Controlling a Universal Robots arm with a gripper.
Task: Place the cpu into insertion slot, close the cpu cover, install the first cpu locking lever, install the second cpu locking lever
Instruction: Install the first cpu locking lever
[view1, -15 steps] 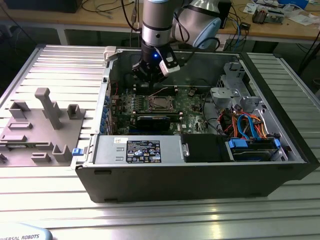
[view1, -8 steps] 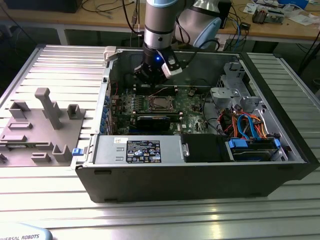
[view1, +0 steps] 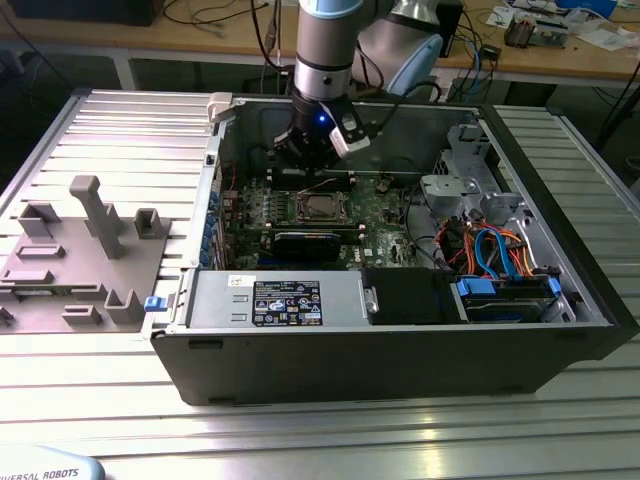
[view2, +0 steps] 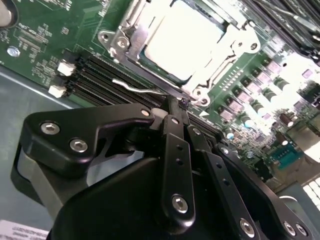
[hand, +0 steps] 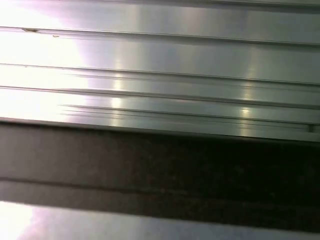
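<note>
Exterior view: open computer case (view1: 400, 340) lying on a ribbed aluminium counter (view1: 120, 130). The arm comes down into the case; the gripper (view1: 312, 172) is low over the green motherboard (view1: 385, 205), at the socket's far edge. The cpu (view1: 322, 208) sits in the insertion slot (view1: 300, 196), silvery top showing, just in front of the gripper. A grey fixture tray (view1: 70, 255) with upright posts lies on the counter at the exterior view's left, right beside the case. Power supply (view1: 280, 300) along the case's near side; drive cage with orange and blue cables (view1: 500, 250) at the exterior view's right. From this distance the jaws cannot be made out.

Second wrist view: close up, what the exterior view cannot give. The gripper (view2: 175, 107) has its black fingers (view2: 176, 145) drawn together to a narrow tip, touching or nearly so, right at the socket's edge. A thin wire locking lever (view2: 131, 86) runs beside the socket, its free end standing off over the black memory slots (view2: 97, 75), and leads in toward the fingertips; whether the jaws pinch it or merely press against it, I cannot tell. The cpu (view2: 182, 42) is overexposed, bright white, framed by the cpu cover (view2: 132, 42), which lies down flat around it.

First wrist view: ribbed aluminium surface (hand: 160, 75) with glare, above a dark band (hand: 160, 170).
</note>
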